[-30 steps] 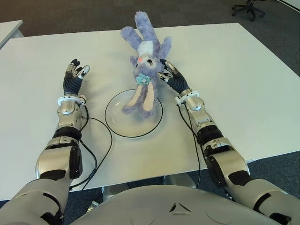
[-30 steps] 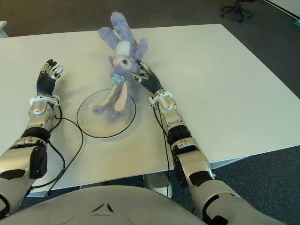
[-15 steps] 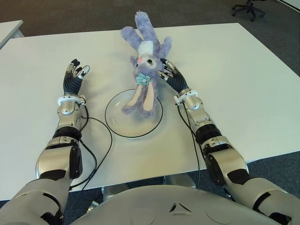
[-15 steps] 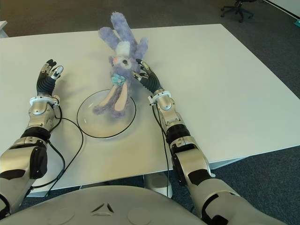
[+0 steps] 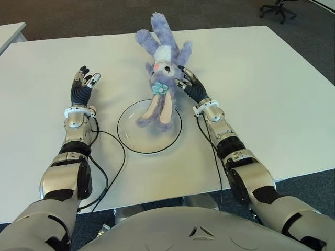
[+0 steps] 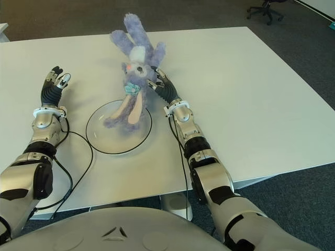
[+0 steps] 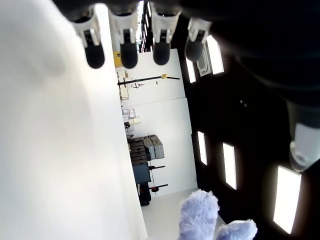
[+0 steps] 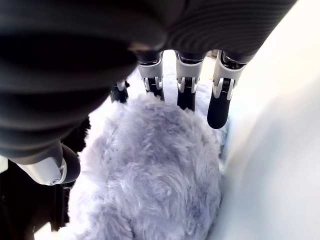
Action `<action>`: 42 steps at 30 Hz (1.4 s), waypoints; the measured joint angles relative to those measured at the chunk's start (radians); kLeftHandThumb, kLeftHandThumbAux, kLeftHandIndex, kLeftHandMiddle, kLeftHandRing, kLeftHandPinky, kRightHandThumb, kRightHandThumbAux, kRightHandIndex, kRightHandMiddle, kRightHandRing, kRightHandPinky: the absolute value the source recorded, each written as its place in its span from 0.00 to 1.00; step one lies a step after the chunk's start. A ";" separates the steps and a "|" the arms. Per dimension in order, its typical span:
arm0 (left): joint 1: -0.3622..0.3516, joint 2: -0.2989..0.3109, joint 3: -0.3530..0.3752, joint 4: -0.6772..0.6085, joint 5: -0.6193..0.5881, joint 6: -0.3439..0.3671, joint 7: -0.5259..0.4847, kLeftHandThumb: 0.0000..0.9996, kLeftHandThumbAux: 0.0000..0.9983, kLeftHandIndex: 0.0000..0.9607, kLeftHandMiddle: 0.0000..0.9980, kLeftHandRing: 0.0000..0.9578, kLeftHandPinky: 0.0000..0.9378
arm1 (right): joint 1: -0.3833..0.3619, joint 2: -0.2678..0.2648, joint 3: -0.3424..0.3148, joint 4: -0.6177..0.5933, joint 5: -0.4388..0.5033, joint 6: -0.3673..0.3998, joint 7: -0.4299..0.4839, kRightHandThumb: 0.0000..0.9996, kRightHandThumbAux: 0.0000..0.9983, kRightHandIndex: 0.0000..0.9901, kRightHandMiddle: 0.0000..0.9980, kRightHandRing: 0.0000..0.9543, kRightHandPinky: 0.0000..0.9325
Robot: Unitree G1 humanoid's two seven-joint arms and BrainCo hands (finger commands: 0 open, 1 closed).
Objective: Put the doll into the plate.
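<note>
Doll: the fluffy lilac plush rabbit doll (image 5: 163, 78) lay on the white surface (image 5: 261, 94), ears in the plate, body beyond its far rim.
Left hand: (image 5: 84, 83) left of the plate, fingers spread, empty.
Plate: clear round glass plate (image 5: 131, 140), centre.
Right hand: (image 5: 189, 87) fingers extended, unclosed, against the doll's right side.

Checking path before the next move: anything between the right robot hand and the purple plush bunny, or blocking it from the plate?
Nothing visible. The right robot hand is already against the purple plush bunny doll, whose ears lie in the clear round plate.
</note>
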 measured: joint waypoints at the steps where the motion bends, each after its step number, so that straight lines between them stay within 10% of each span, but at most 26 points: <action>1: 0.000 0.000 0.000 0.000 -0.001 0.000 0.000 0.00 0.48 0.01 0.08 0.09 0.11 | -0.004 0.003 -0.001 0.007 0.000 -0.005 -0.004 0.52 0.48 0.08 0.07 0.11 0.18; 42: -0.009 0.000 0.005 0.014 -0.015 -0.003 -0.027 0.00 0.49 0.00 0.08 0.09 0.11 | -0.096 0.052 -0.014 0.178 -0.006 -0.049 -0.093 0.49 0.46 0.10 0.09 0.15 0.25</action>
